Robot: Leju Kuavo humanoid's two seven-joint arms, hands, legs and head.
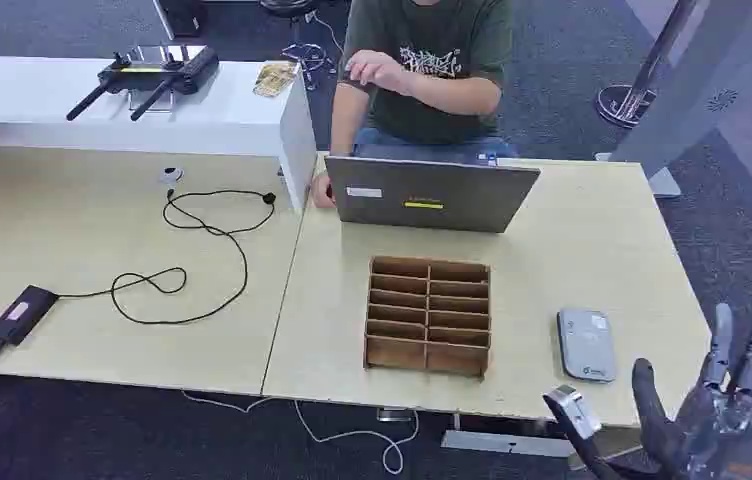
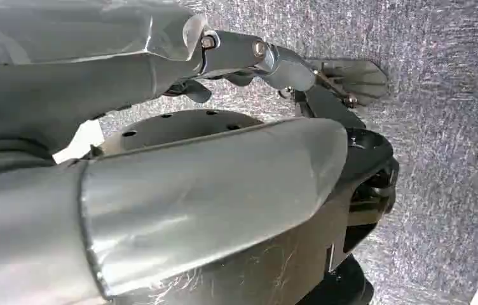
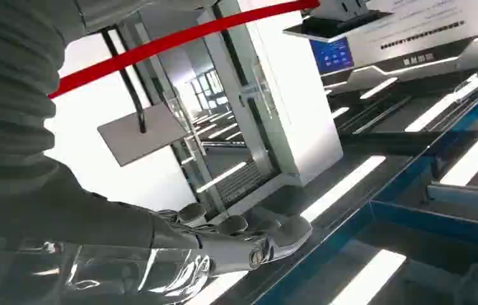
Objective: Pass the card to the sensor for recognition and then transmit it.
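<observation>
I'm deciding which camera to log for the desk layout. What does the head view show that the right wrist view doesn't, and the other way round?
Head view alone: the tan table, a wooden divided box, a grey sensor pad, a laptop with a person seated behind it, and a black cable. Right wrist view alone: a red band, a blue screen and long bright light strips. Both share the right robot hand, fingers spread and holding nothing.
</observation>
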